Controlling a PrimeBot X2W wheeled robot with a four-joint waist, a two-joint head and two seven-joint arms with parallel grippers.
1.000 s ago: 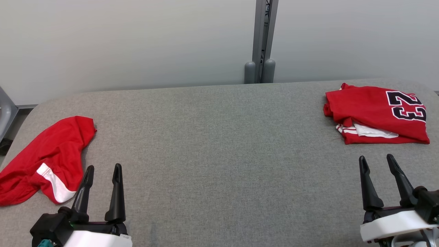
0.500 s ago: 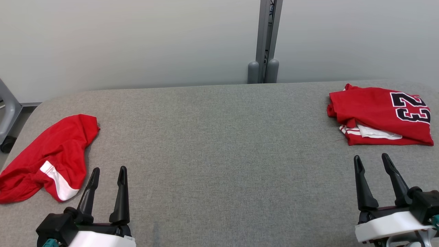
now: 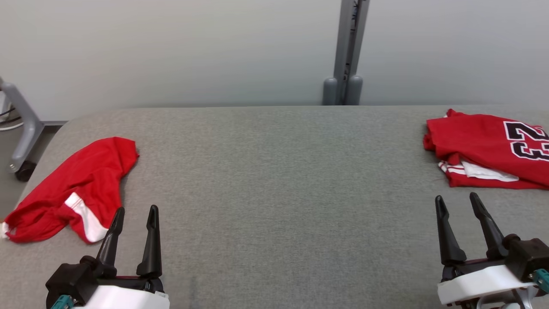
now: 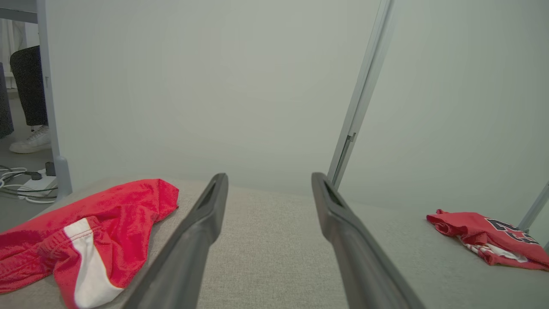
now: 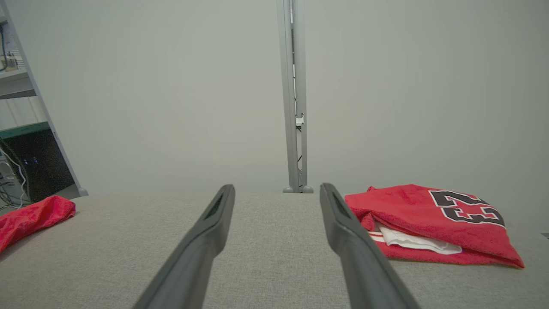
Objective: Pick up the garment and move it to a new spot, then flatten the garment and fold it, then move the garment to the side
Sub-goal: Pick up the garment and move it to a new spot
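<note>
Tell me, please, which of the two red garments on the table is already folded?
The numbered jersey on the robot's right, folded into a compact stack with a black 23 on top. The white-striped garment on the left lies crumpled.

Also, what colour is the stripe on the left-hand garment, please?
White stripe on red; clearest in left wrist view.

Grey, fabric-covered table (image 3: 274,171) with a rounded far-left corner and a fine woven surface. Two items lie directly on it, well apart, one toward each end. Left end: a crumpled red garment (image 3: 81,184) with a white side panel, spread loosely, its outer part reaching the table's left edge. Right end, nearer the far edge: a folded red jersey (image 3: 476,146) bearing a dark, white-outlined number, with white cloth and striped trim showing along its near fold.
</note>
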